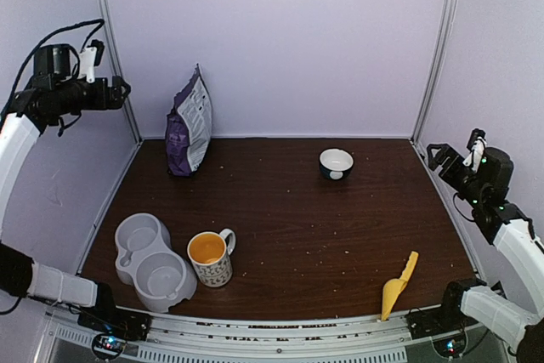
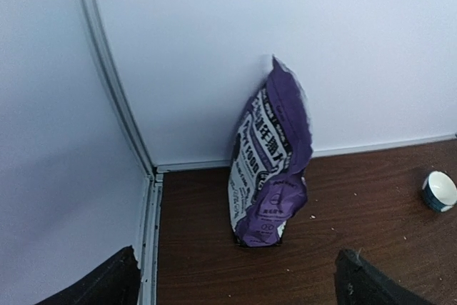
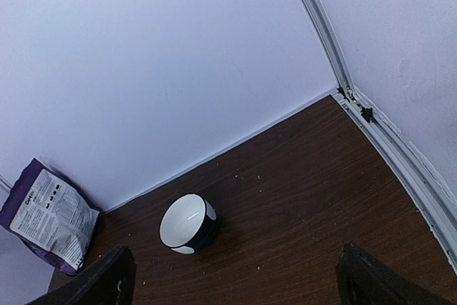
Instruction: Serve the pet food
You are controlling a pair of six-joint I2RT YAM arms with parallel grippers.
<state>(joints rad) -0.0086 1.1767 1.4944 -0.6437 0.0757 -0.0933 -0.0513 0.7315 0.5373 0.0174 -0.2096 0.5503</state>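
Top external view puts us at the start, we judge: left gripper [image 1: 123, 91] and right gripper [image 1: 438, 157] hang wide and empty, the pet food bag [image 1: 189, 129] stands upright against the back wall [image 1: 297, 40], far left, so next the left gripper must reach it.

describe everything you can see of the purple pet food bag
The purple bag is a glossy, crinkled flexible pouch with a white label panel covered in dark print on one broad face. It stands upright on its base, its top crumpled to a peak; whether it is open is unclear. It sits at the far left corner of the brown table, close to the back wall. Nothing else touches it.
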